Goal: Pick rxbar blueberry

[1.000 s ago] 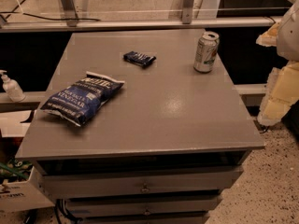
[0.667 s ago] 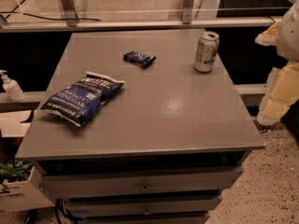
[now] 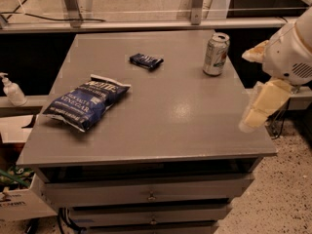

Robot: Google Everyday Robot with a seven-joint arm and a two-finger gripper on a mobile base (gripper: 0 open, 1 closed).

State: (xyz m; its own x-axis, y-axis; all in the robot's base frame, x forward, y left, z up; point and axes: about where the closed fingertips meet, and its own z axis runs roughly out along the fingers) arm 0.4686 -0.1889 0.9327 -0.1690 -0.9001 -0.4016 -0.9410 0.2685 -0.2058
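Note:
The rxbar blueberry (image 3: 146,61) is a small flat dark navy bar lying on the far middle of the grey table top (image 3: 165,126). My gripper (image 3: 258,100) hangs at the table's right edge, pale yellow under a white arm housing (image 3: 292,52). It is well to the right of the bar and nearer the camera, and it touches nothing. A silver soda can (image 3: 216,54) stands upright between the bar and the gripper, at the far right.
A large puffy blue chip bag (image 3: 87,102) lies on the left side of the table. Drawers (image 3: 151,195) sit below the top. A white pump bottle (image 3: 11,90) stands on a ledge at the left. A railing runs behind the table.
My gripper and arm have moved left, in over the table's right edge. The bar, can and chip bag have not moved.

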